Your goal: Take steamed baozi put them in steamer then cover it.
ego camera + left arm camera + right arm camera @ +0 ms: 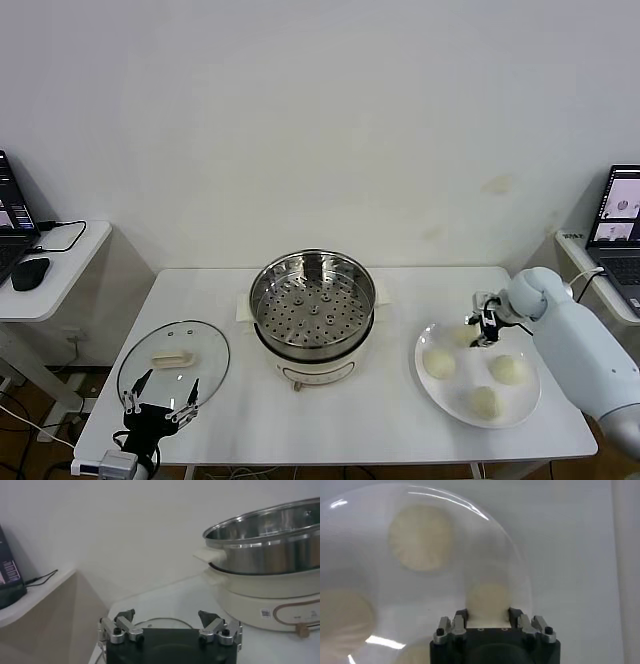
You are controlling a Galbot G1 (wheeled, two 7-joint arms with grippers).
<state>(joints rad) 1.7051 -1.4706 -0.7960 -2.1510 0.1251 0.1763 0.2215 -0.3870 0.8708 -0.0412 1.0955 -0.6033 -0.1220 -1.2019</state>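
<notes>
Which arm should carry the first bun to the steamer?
Right: right gripper is closing on a round off-white bun on the flat white plate. Left gripper hangs open beside the round glass lid.

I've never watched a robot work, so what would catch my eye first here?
Probably the shiny steamer, open in the middle of the white table. To its right, the robot's right hand is down on a white plate, closing on one bun while three other buns lie around it. At the front left, the left hand waits open by the glass lid.
</notes>
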